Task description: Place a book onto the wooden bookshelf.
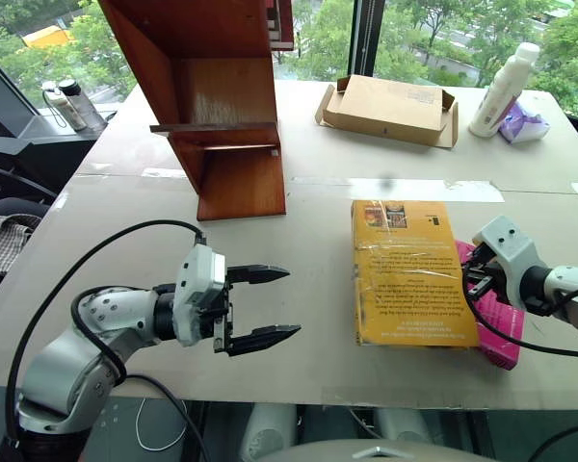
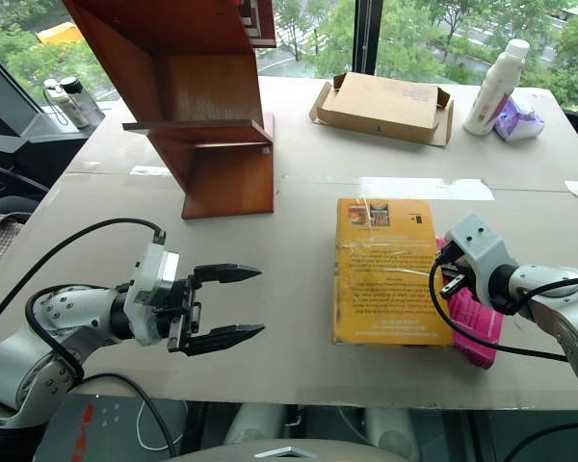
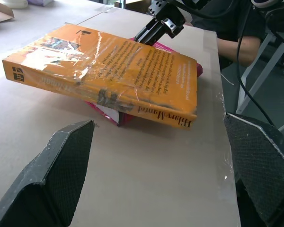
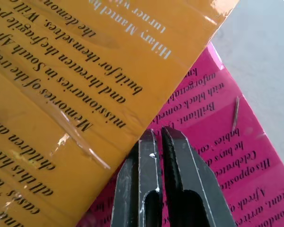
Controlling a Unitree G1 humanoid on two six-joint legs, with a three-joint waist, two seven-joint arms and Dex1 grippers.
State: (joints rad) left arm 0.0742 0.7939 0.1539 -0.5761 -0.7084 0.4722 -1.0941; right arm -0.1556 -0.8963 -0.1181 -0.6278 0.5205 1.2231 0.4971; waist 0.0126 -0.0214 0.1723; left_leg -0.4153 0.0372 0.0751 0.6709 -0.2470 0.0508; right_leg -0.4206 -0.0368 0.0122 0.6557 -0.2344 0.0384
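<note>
Left gripper (image 1: 262,307) up close, black fingers spread wide over bare tan table (image 1: 299,366). Beyond its tips, the glossy-wrapped yellow book (image 1: 407,271) lies flat atop a pink book (image 4: 217,156); right gripper (image 4: 162,138), fingers pressed together, at their edge. Further off, the reddish-brown wooden bookshelf (image 1: 222,96).

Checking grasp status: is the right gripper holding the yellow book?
No. The right gripper is shut with nothing between its fingers, at the yellow book's edge above the pink book.
</note>
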